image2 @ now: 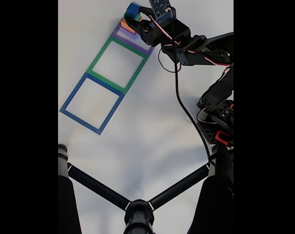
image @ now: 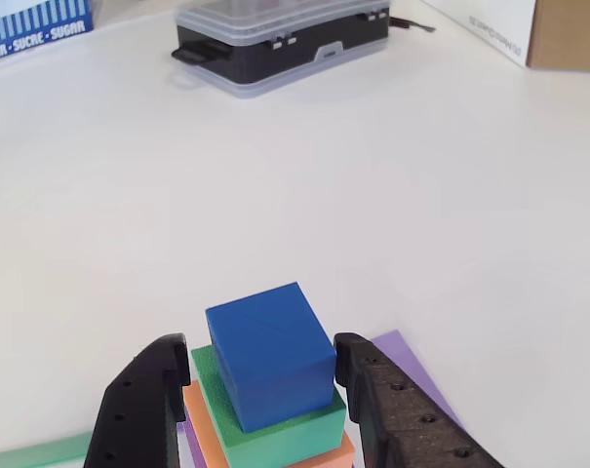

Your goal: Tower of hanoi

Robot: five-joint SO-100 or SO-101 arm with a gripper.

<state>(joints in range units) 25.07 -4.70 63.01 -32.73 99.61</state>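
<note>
The tower of hanoi stands stacked: a blue cube [image: 270, 356] on a green block [image: 285, 429], on an orange block [image: 205, 434], with a flat purple layer [image: 402, 359] at the bottom. My gripper [image: 260, 349] is open and straddles the blue cube. Its black left finger [image: 143, 400] stands clear of the cube and its right finger [image: 373, 390] is close against the cube's side. In the fixed view the stack [image2: 129, 18] is at the top, inside the purple frame [image2: 133, 43], with the gripper [image2: 139, 18] at it.
A green frame [image2: 119, 61] and a blue frame [image2: 91, 105] lie in a row to the lower left of the purple one in the fixed view. A clear-lidded black case [image: 280, 39], a blue sugar box [image: 36, 24] and a cardboard box [image: 568, 34] stand at the far table edge. A black stand [image2: 137, 209] crosses the fixed view's foreground.
</note>
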